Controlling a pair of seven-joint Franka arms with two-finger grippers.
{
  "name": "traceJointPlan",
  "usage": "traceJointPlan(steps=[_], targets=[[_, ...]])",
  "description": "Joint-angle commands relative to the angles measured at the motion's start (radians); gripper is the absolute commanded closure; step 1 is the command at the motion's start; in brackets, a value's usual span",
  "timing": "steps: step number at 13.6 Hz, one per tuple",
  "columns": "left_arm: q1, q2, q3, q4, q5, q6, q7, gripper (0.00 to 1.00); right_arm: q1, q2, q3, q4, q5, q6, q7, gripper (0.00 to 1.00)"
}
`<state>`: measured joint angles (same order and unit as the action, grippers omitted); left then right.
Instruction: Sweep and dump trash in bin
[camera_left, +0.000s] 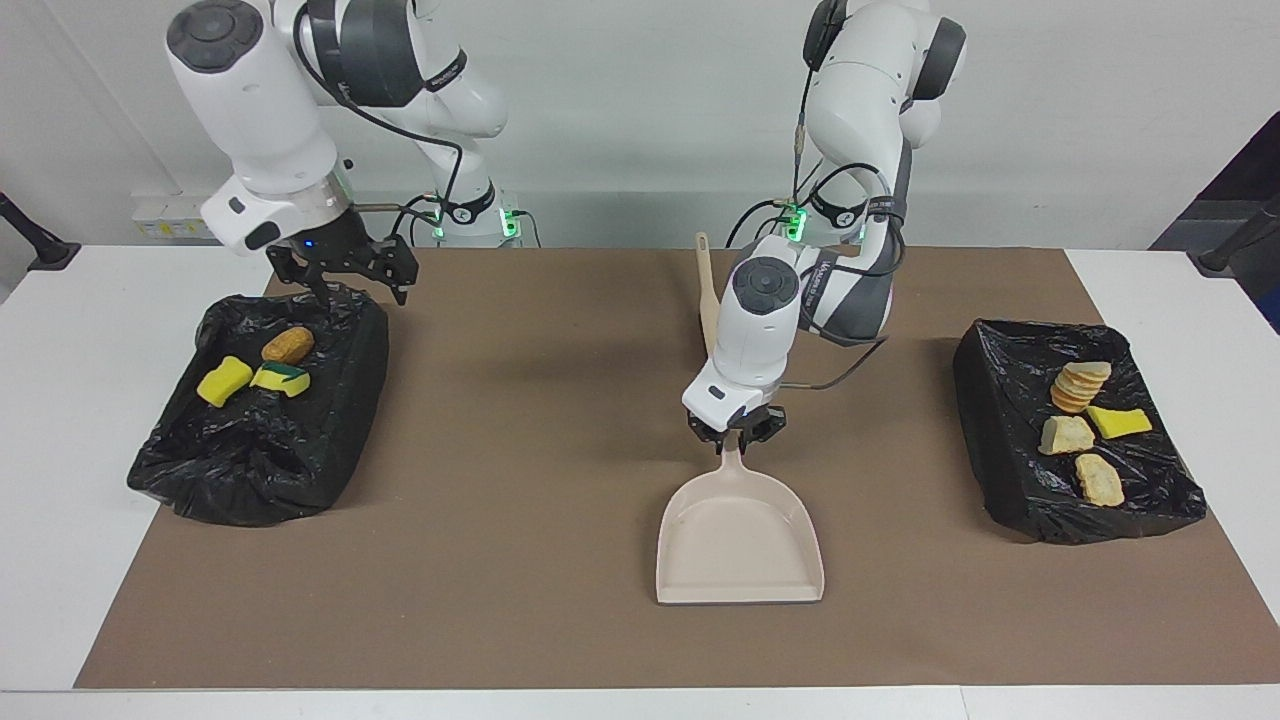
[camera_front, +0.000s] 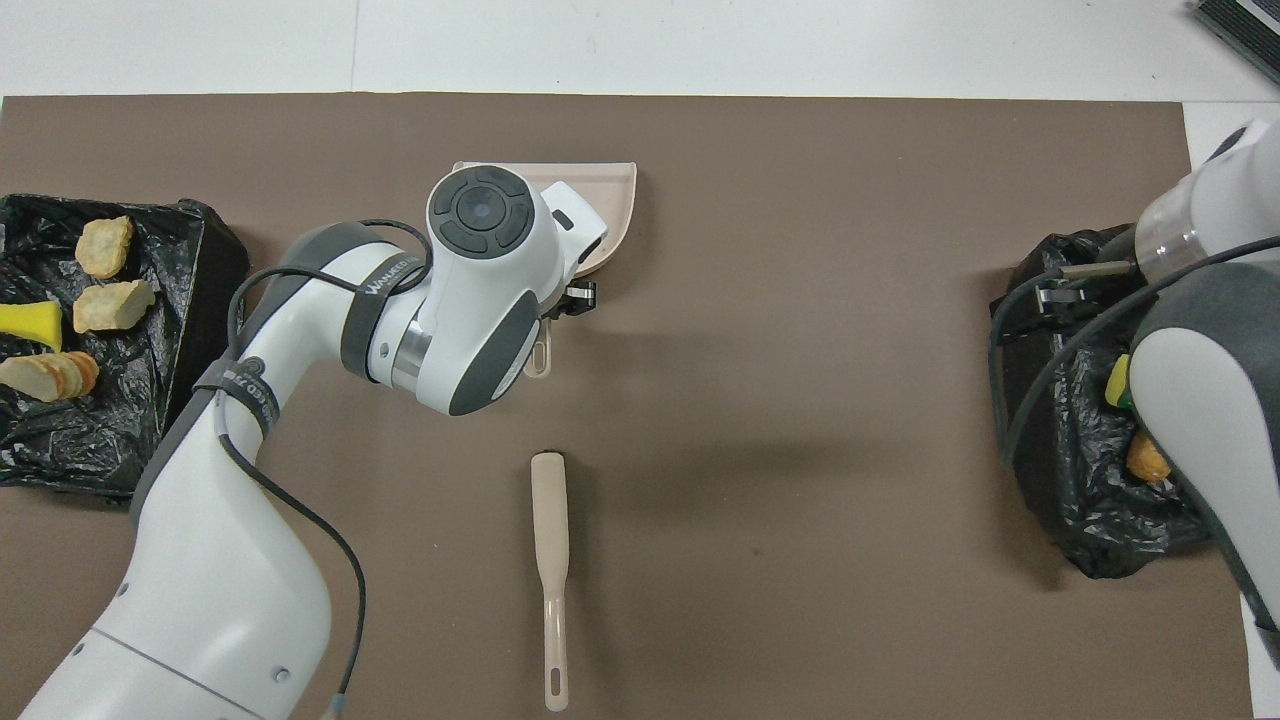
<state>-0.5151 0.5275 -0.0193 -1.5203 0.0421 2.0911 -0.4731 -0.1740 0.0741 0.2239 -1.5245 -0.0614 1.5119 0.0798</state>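
The beige dustpan lies flat on the brown mat near the table's middle, its mouth turned away from the robots. My left gripper is shut on its handle, low over the mat. The trash lies in two black-lined bins. A bread lump and yellow sponge chunks are in the bin at the right arm's end. Bread slices, lumps and a yellow piece are in the bin at the left arm's end. My right gripper hangs open over the first bin's rim, holding nothing.
The beige brush lies on the mat, nearer to the robots than the dustpan, handle toward them. In the facing view the left arm hides its bristle end. White table borders the mat at both ends.
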Motion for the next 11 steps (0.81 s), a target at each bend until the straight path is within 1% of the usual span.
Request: traceJointPlan(steps=[1,2,4,5,7,9,10,11], targets=[[-0.008,-0.006,0.018,0.015,-0.007,-0.017,-0.007,0.0,0.128,-0.008,-0.158,0.049,0.014,-0.053,-0.04,0.0],[-0.003,-0.026,0.021,-0.004,-0.007,-0.017,-0.005,0.0,0.145,-0.008,-0.181,0.055,0.015,-0.07,-0.051,0.0],[0.004,-0.125,0.038,-0.09,-0.007,-0.019,0.017,0.0,0.148,-0.014,-0.196,0.056,0.049,-0.122,-0.055,0.0],[0.024,-0.188,0.042,-0.139,-0.007,-0.023,0.062,0.0,0.154,-0.04,-0.202,0.056,0.06,-0.119,-0.054,0.0],[0.07,-0.327,0.044,-0.251,-0.007,-0.034,0.154,0.0,0.188,-0.056,-0.265,0.041,0.067,-0.107,-0.055,0.0],[0.139,-0.478,0.042,-0.354,-0.007,-0.045,0.264,0.0,0.195,-0.072,-0.272,0.014,0.066,-0.11,-0.054,0.0],[0.18,-0.541,0.042,-0.379,-0.007,-0.081,0.325,0.0,0.197,-0.098,-0.27,-0.024,0.066,-0.105,-0.051,0.0],[0.208,-0.582,0.042,-0.379,-0.007,-0.139,0.381,0.0,0.198,-0.109,-0.27,-0.046,0.068,-0.087,-0.046,0.0]])
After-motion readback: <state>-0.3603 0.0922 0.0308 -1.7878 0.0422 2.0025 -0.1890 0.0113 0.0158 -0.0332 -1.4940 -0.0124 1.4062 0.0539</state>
